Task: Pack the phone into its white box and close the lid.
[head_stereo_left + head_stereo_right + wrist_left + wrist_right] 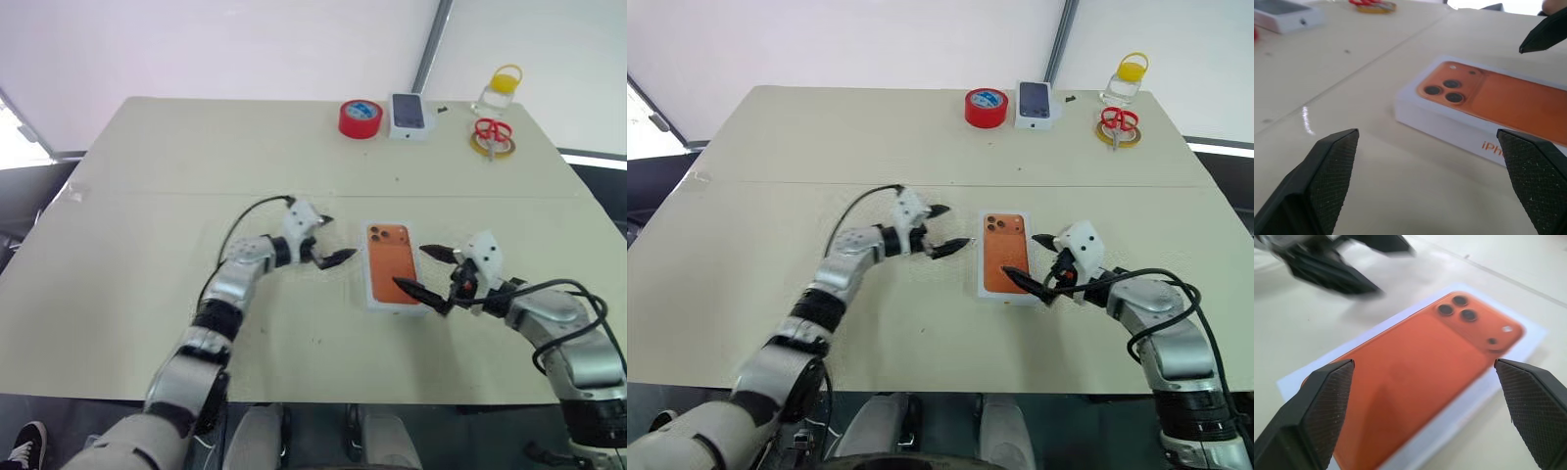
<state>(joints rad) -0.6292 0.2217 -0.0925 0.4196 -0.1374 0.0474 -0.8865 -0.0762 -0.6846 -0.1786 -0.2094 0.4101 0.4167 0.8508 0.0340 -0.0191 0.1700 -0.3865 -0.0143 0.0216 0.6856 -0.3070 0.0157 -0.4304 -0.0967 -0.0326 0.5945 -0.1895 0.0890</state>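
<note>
Lid point(390, 266) closed on table, between left gripper point(327, 242) and right gripper point(427, 271), both spread apart.

Both eye views look forward and down from the head over the table point(147, 196). Each wrist view sits low and close, facing the white box point(1449, 127) from opposite sides, nine and three o'clock.
</note>
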